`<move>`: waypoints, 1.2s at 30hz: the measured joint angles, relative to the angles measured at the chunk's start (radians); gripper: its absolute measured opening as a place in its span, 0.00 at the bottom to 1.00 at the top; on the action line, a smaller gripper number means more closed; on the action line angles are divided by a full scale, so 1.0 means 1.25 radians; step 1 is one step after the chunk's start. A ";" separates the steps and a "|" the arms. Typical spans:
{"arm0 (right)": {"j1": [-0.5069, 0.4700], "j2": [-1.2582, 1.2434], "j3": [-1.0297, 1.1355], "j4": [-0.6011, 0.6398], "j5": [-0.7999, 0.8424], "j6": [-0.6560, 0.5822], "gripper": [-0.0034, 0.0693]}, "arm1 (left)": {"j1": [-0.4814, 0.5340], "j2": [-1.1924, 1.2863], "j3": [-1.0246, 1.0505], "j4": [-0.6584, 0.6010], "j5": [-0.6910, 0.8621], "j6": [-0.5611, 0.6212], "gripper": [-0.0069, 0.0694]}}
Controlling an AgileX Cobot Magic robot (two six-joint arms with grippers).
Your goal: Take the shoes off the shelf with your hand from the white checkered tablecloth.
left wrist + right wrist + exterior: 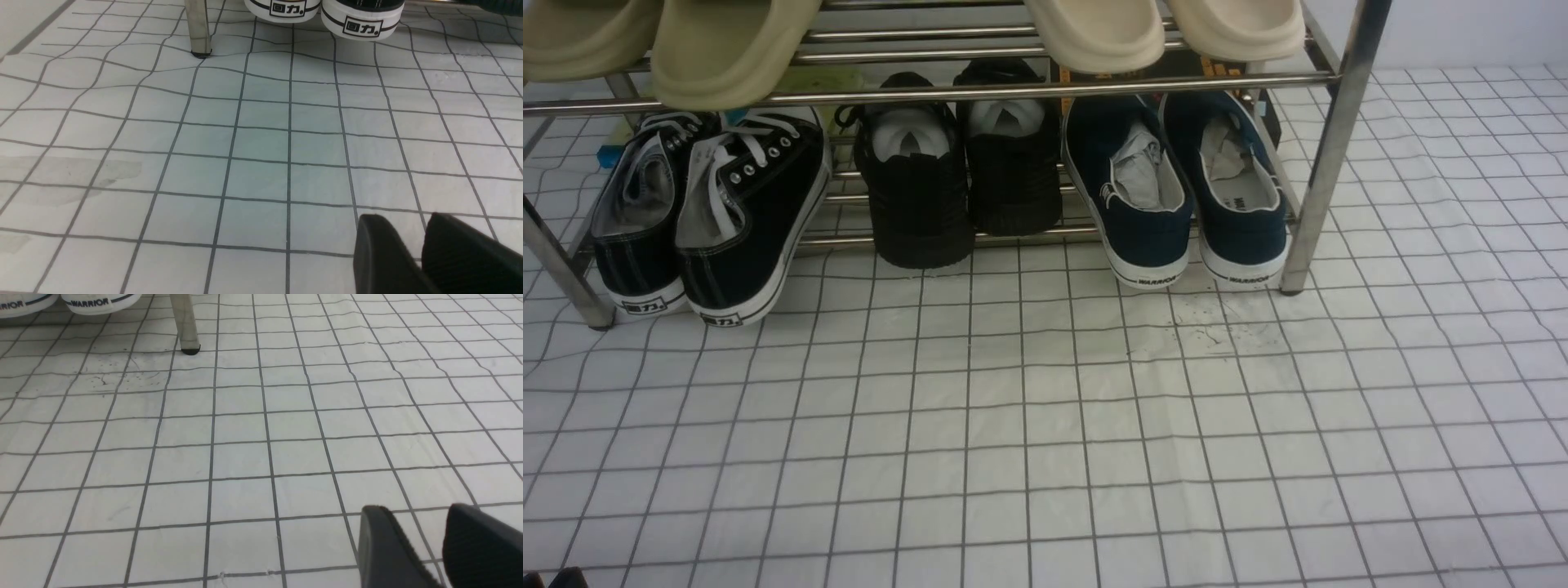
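And there sit the navy slip-ons (1184, 196) on the rack's (1327, 163) lower tier, while the right gripper (416, 508) hovers over checkered cloth (1045, 392), fingers spread, holding nothing!

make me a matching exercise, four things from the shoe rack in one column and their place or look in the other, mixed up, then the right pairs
Things
1. navy slip-ons
2. black lace-up sneakers
3. all-black shoes
4. clogs

Places or looks
A. on the upper tier, in green and cream
B. on the lower tier, nearest the robot's right, with crumpled stuffing inside
C. on the lower tier, in the middle
D. on the lower tier, nearest the robot's left, with white laces

Right pairs
1-B, 2-D, 3-C, 4-A
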 joint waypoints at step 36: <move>0.000 0.476 -0.417 0.175 0.239 0.030 0.05 | 0.000 0.000 0.000 0.000 0.000 0.000 0.36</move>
